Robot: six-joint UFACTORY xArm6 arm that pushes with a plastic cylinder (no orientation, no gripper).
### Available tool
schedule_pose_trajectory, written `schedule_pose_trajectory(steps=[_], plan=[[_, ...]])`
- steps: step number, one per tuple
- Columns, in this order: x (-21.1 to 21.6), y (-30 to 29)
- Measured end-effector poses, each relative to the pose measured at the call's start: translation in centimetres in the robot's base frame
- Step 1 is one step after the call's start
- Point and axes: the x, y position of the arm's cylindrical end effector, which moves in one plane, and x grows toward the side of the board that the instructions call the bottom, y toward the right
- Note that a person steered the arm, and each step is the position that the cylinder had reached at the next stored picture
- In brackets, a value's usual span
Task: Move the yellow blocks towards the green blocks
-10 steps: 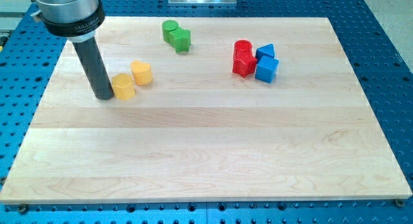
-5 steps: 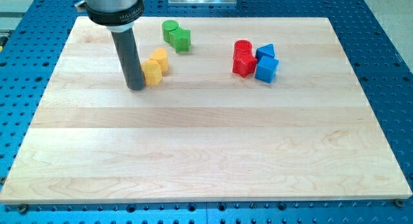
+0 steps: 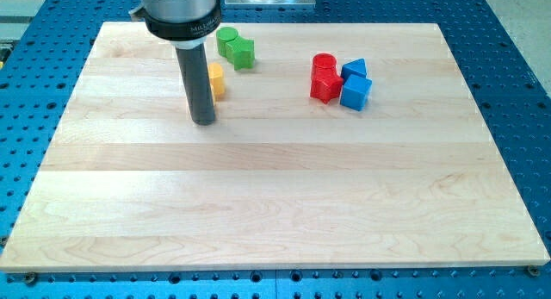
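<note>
The wooden surface (image 3: 275,204) is seen first, pale and smooth, with fine grain lines running across it. The near half of it holds nothing.

Further up, in the upper left of the frame, my tip (image 3: 203,121) is pressed down on the wood. It is the end of a straight dark rod. No jaws are carried on this arm, so nothing can be clenched or released; things can only be pushed.

Just behind the rod, up and a little to the right of my tip, the yellow block (image 3: 216,80) is seen. Only a small rounded part of it is shown. A second yellow block may be hidden behind the rod, but this cannot be told from here.

Beyond it, up and to the right, the two green blocks are found near the top edge. The green cylinder (image 3: 226,40) and the green star-like block (image 3: 243,52) are touching. A small gap is left between yellow and green, so the next push is best aimed up and to the right.

Well apart, in the upper right, a red cylinder (image 3: 323,65), a red star-like block (image 3: 325,87), a blue triangle block (image 3: 355,69) and a blue cube (image 3: 355,92) are bunched together. All the blocks look like smooth, solid plastic.
</note>
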Motion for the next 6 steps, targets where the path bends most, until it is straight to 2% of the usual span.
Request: schedule_pose_trajectory(steps=[2,6], plan=[[-4.7,0.2],[-5.5,3.4]])
